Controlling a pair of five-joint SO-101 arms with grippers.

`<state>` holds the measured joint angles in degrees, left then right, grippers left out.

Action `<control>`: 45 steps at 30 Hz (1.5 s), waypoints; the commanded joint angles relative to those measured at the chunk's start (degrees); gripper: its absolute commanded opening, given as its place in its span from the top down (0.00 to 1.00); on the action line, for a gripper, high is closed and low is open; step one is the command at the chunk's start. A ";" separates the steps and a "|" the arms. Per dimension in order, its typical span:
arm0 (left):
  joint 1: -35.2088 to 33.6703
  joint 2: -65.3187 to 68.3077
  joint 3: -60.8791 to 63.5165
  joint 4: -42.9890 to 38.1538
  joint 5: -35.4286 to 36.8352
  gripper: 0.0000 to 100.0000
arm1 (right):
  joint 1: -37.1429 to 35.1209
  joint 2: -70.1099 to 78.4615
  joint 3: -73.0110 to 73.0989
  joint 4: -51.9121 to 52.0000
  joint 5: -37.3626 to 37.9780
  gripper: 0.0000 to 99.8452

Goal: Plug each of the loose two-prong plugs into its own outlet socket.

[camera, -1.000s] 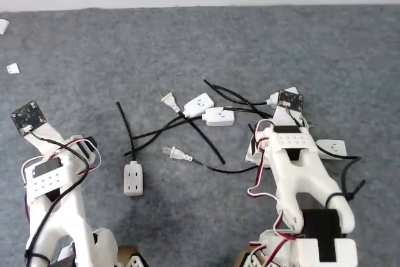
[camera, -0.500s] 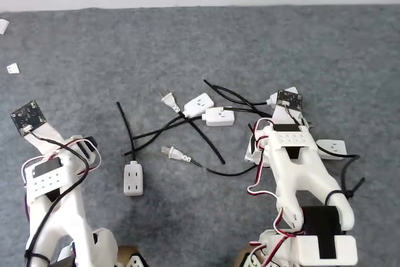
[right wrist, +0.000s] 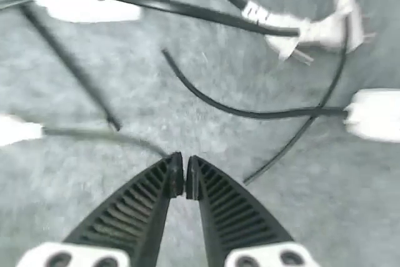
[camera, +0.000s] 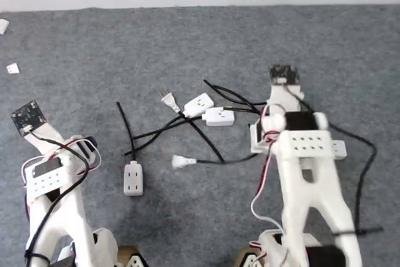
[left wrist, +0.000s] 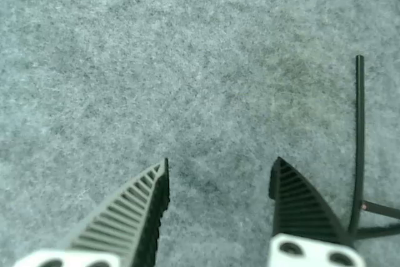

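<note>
Right gripper (right wrist: 184, 176) is basically closed, with only a sliver between the jaws. The thin cord (right wrist: 100, 134) of the lower plug (camera: 181, 162) runs straight into its tips, so it looks pinched on that cord and not on the plug body. The plug lies flat on the grey table (camera: 94, 42), well off to that arm's left, between the arm and the triple socket strip (camera: 132, 177). The cord is stretched fairly straight across to the gripper.

From the right wrist cam there's also a far plug (right wrist: 294, 39) beyond the tips, prongs showing, apart from the gripper. A white socket block (right wrist: 375, 114) sits off to one side.

The upper plug (camera: 167, 98) sits loose near the middle of the table, just beside the first socket (camera: 199, 103). The second socket (camera: 219, 115) is right up against that one, with black cables crossing around them. Another socket (camera: 337, 148) pokes out from behind the right arm.

Left gripper (left wrist: 222, 164) has its jaws wide apart over bare table and holds nothing. The loose end of a black cable (left wrist: 359, 123) lies just beside one finger. None of the plugs are anywhere near it.
</note>
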<state>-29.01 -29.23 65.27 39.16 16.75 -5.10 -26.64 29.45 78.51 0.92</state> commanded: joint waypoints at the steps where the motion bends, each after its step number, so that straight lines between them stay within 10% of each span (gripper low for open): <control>1: 0.18 -0.44 -1.63 -1.76 -0.62 0.76 | -0.31 -4.88 -15.47 12.09 6.24 0.99; 10: 0.18 -0.44 -1.63 -1.76 -0.62 0.76 | 0.92 5.76 -35.87 24.22 10.37 0.99; 14: 0.18 -0.44 -1.63 -1.76 -0.62 0.76 | -6.20 13.76 -34.90 23.34 -1.58 0.99; 19: 0.18 -0.53 -1.63 -1.32 -3.78 0.76 | -13.32 20.35 -29.36 10.15 -18.73 0.99; 29: 5.01 -4.04 -0.57 3.78 -13.63 0.76 | -19.74 21.05 1.49 -27.65 -22.68 0.98; 45: 10.55 -30.59 14.64 4.84 -20.75 0.76 | -29.93 20.26 4.40 -28.70 -28.48 0.90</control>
<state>-19.43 -56.57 80.48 42.33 -2.51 -34.64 -5.01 34.20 50.46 -23.78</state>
